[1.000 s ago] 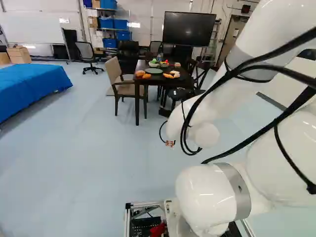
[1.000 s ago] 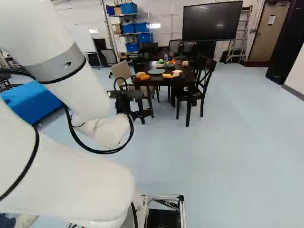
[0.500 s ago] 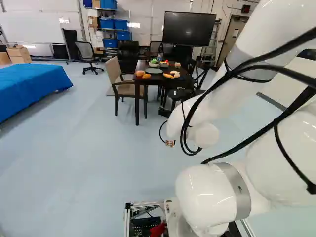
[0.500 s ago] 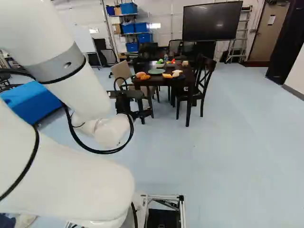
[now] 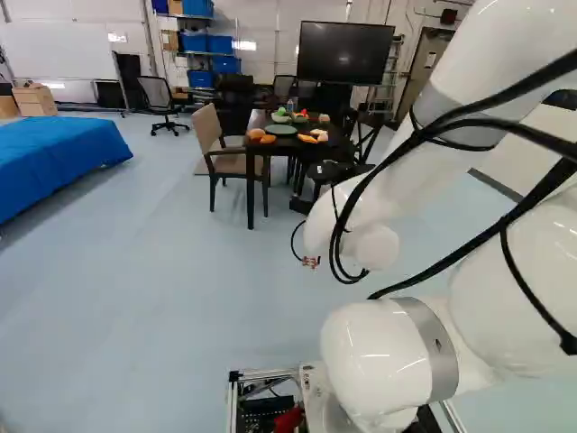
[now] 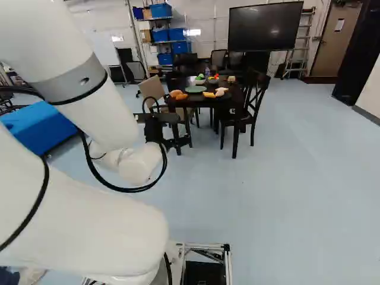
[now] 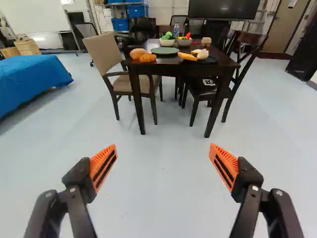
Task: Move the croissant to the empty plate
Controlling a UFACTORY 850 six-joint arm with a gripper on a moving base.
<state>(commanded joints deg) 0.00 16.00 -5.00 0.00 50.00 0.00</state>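
Orange-padded, the gripper (image 7: pixel 163 146) stood with jaws spread; the dark wood table (image 7: pixel 169 61) lay at 12 o'clock, requiring slow, straight base travel before reaching.

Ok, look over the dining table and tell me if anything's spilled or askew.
Nothing stands out. The table and tan chair stand upright, the green plate lies flat, and no spill shows. The orange-brown food sits near the table's edge, but doesn't look ready to fall.

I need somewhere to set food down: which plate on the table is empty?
The green plate. Nothing lies on it, whereas the black plate beside it holds food.
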